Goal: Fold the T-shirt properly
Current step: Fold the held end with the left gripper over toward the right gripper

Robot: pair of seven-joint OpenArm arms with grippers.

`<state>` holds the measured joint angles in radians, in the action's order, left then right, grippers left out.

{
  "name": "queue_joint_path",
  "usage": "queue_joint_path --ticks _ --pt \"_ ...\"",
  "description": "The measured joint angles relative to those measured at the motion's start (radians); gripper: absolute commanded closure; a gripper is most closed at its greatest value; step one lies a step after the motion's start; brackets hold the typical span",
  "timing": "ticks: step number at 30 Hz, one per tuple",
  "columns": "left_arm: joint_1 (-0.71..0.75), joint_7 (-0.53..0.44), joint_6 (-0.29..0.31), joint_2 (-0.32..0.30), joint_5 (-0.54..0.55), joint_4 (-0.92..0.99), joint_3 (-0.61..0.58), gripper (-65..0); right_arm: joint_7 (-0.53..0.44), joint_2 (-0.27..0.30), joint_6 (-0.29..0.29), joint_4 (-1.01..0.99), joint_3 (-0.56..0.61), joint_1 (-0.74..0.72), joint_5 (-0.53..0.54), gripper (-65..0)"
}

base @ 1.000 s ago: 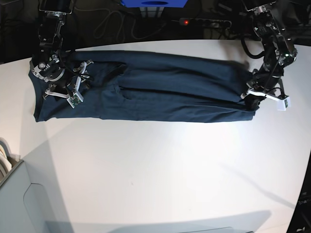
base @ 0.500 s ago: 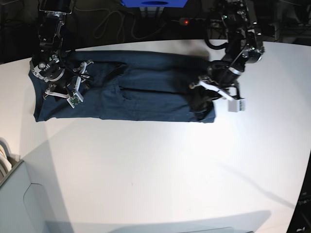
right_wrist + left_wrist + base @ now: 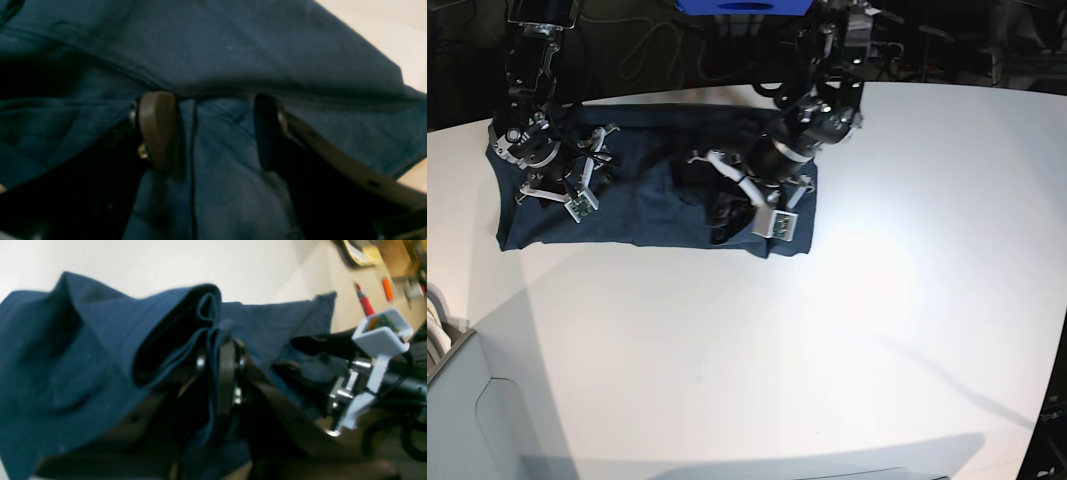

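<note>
The dark navy T-shirt (image 3: 657, 205) lies along the table's far left side, with its right end lifted and doubled over toward the left. My left gripper (image 3: 725, 212) is shut on that bunched end, and the pinched fold of cloth (image 3: 186, 340) shows in the left wrist view around the left gripper (image 3: 224, 373). My right gripper (image 3: 599, 158) hovers above the shirt's left part with its jaws open. In the right wrist view the right gripper (image 3: 211, 133) has its fingers (image 3: 156, 130) apart above the cloth (image 3: 233, 50), gripping nothing.
The white table (image 3: 847, 340) stretches out in front and to the right. A blue box (image 3: 745, 6) and cables (image 3: 657, 45) sit behind the far edge. A grey bin (image 3: 457, 400) stands at the near left corner. The left arm's white camera mount (image 3: 380, 336) is close to my left gripper.
My left gripper has carried the shirt's right end far leftward over the rest of the shirt, shortening it. The right arm has not moved.
</note>
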<state>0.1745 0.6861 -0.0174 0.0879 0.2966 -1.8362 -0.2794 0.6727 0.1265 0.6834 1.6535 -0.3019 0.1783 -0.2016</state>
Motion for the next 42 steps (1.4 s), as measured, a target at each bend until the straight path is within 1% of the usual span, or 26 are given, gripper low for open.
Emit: queue_joint_path --ticks 4,11,17,23,26,28,33,38,42 --pt "-0.029 -0.037 -0.001 0.0 -0.01 0.08 -0.076 0.0 0.0 0.0 0.0 0.0 0.0 0.0 0.0 -35.3" --pt "-0.098 -0.039 -0.001 -0.002 -0.008 0.173 -0.164 0.0 0.0 0.0 0.0 0.0 0.001 0.0 0.0 -35.3" --pt "-0.113 -0.035 -0.001 0.032 -0.013 0.21 -0.163 0.0 0.0 0.0 0.0 0.0 0.001 0.0 0.0 -35.3" --pt "-0.142 -0.047 -0.002 0.032 -0.008 0.233 -0.163 0.0 0.0 0.0 0.0 0.0 0.001 0.0 0.0 -35.4" --pt "-0.155 -0.027 -0.001 0.044 -0.009 0.274 -0.164 0.0 0.0 0.0 0.0 0.0 0.001 0.0 0.0 -35.4" --pt "-0.167 -0.032 -0.001 0.051 -0.008 0.293 -0.164 0.0 0.0 0.0 0.0 0.0 0.001 0.0 0.0 -35.4" --pt "-0.171 -0.039 -0.001 0.051 -0.006 0.293 -0.164 0.0 0.0 0.001 0.0 0.0 0.001 0.0 0.0 -35.4" --pt "-0.172 -0.039 -0.002 0.051 -0.008 0.291 -0.223 0.0 0.0 0.001 0.0 0.0 0.001 0.0 0.0 -35.4" --pt "-0.172 -0.039 -0.001 0.051 -0.003 0.291 -0.236 0.0 0.0 0.001 0.0 0.0 0.001 0.0 0.0 -35.4"
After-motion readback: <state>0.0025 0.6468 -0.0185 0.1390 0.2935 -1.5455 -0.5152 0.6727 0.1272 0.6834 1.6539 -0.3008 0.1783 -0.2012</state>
